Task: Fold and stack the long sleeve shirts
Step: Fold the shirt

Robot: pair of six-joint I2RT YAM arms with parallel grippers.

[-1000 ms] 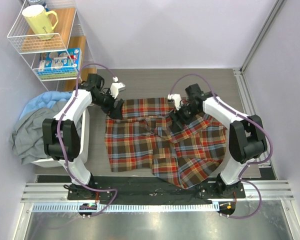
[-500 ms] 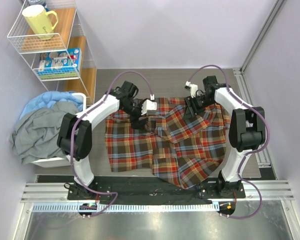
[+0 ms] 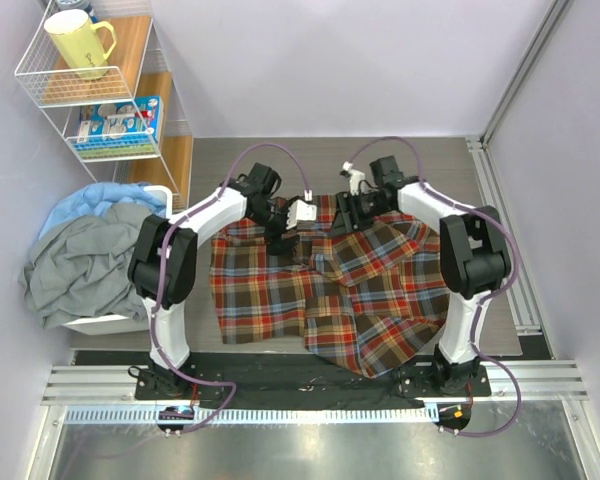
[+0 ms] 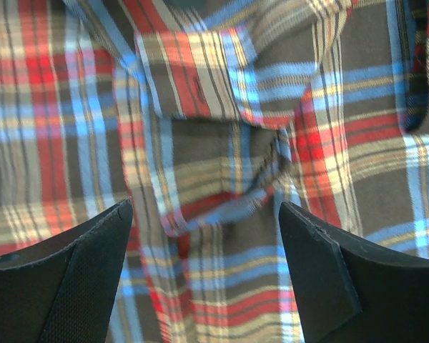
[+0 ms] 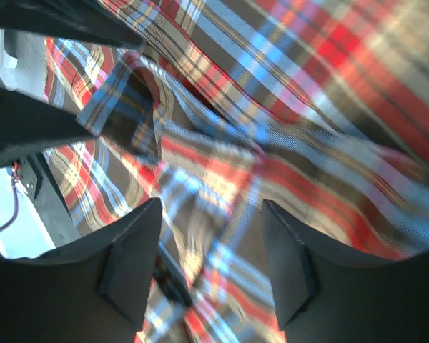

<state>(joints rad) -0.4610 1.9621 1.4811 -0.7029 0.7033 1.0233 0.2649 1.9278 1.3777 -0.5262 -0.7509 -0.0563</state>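
While both arms reach over the far middle of the plaid shirt (image 3: 270,290), I see bare tabletop (image 3: 430,165) beyond its far edge and a narrower strip on the right; its left edge lies near the laundry basket (image 3: 105,323). The shirt lies spread mid-tabletop, long axis left to right, its near right corner sagging toward the near edge. The left pincer (image 3: 283,242) gapes wide over a rumpled fold, holding nothing; the right pincer (image 3: 342,218) stands partly apart above cloth, gripping nothing I can make out.
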